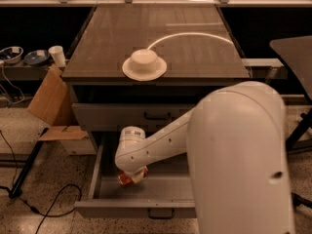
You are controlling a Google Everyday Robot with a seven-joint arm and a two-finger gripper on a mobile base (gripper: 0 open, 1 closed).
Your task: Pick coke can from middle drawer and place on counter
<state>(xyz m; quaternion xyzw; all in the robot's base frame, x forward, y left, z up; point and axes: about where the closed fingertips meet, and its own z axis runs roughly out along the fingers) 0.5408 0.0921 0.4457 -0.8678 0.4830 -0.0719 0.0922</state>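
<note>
— What stands around the cabinet?

— On the counter (195, 57), near its front edge, a white dome-shaped dish (144, 65) sits at the end of a thin white curved line (190, 34) that sweeps away towards 2 o'clock. Below the top, a grey drawer front (107, 116) is closed. From the dish, a flattened cardboard box (48, 101) leans at 8 o'clock beside the cabinet, and a white cup (57, 56) and two bowls (10, 54) rest on a low shelf at 9 o'clock. A dark cable (53, 204) trails over the speckled floor.

— What blocks the view?

— The robot's bulky white arm (239, 165) fills the 4 to 5 o'clock part of the view, covers the right half of the middle drawer (122, 208) and reaches in towards 9 o'clock.

— Where is the coke can?

— Inside the open middle drawer, left of its centre, directly at 6 o'clock from the dish. The coke can (127, 180) is tilted, and only its red lower part shows.

— And the gripper?

— The gripper (132, 173) is down in the drawer, right upon the can, with the rounded wrist hiding it from above. I cannot tell whether it is closed on the can or open around it.
</note>
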